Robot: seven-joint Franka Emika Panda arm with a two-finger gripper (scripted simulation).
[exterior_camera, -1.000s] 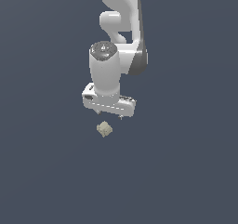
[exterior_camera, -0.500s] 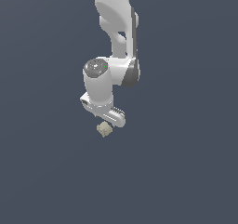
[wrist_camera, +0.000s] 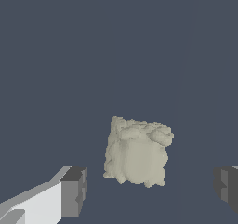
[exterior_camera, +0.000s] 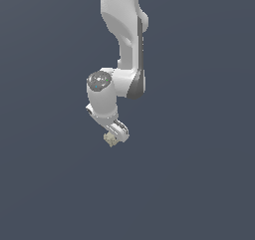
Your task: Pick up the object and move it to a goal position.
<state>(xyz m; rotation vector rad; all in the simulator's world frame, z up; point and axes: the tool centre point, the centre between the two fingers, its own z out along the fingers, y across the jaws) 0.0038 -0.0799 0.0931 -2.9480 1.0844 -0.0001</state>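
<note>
The object [exterior_camera: 110, 139] is a tiny pale beige, lumpy, roughly cube-shaped chunk lying on the dark grey floor. In the wrist view the object [wrist_camera: 137, 152] sits between the two dark finger pads [wrist_camera: 74, 192], apart from both. My white gripper [exterior_camera: 112, 136] hangs right over it in the exterior view, wrist tilted, its fingers mostly hidden behind the hand. The gripper [wrist_camera: 151, 190] is open, jaws wide on either side of the chunk, touching nothing.
Only the plain dark grey floor [exterior_camera: 199, 184] surrounds the object. The white arm [exterior_camera: 124, 40] rises from the gripper to the top edge of the exterior view.
The arm has swung toward the exterior view's left and lowered. The gripper has turned and come down from above and beside the object to straddle it. The object has not moved.
</note>
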